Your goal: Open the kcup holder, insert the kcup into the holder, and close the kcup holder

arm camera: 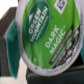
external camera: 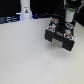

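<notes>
Low-res frames, so a lot is soft.

Exterior view: white counter (external camera: 30, 55) fills most of the frame. The kcup holder (external camera: 61, 36) sits near the counter's far edge, toward the exterior view's right, turned at an angle. Its black body is readable; the top shows a few red and white blobs, probably pods, too blurred to count or identify. Whether the drawer is slid out can't be told at this size.

The gripper (external camera: 69, 16) hangs directly above the holder's far-right part. The arm is cut off by the frame's top edge. The fingers blur together here, with a greenish smudge at the tip.

A white bottle-like object (external camera: 25, 10) stands at the far edge toward the exterior view's left, well apart from the holder. Dark clutter behind the counter's far edge is unreadable.

Wrist view: the kcup (arm camera: 47, 35) fills almost the whole frame, green lid facing the camera, "Green Mountain" and "Dark Magic" legible, white rim cut off at the edges. The fingers are clamped on the kcup; a teal pad (arm camera: 10, 36) presses against its rim on one side, while the opposite finger is hidden behind the lid. Black surface behind the pod, likely the holder; contact can't be told.
</notes>
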You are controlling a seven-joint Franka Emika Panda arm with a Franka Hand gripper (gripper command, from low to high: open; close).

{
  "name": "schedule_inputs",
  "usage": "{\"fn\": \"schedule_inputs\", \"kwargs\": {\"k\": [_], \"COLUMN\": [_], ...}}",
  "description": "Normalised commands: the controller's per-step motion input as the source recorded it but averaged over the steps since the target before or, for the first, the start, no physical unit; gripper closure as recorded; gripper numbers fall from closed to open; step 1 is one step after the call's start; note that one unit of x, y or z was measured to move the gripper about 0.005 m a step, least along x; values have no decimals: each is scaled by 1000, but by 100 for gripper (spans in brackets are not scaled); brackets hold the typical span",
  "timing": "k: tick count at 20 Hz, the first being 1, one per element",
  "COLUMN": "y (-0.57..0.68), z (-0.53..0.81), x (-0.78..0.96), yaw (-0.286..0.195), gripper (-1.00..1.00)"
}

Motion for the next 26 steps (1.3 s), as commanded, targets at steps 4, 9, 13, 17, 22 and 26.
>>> {"fn": "schedule_inputs", "kwargs": {"k": [4, 9, 13, 17, 22, 26], "y": [18, -343, -512, -505, -116, -80], "z": [-128, 0, -11, -75, -78, -96], "x": [-257, -219, -284, -227, -83, 85], "yaw": [49, -7, -10, -9, 14, 4], "gripper": [100, 100, 100, 100, 100, 100]}}
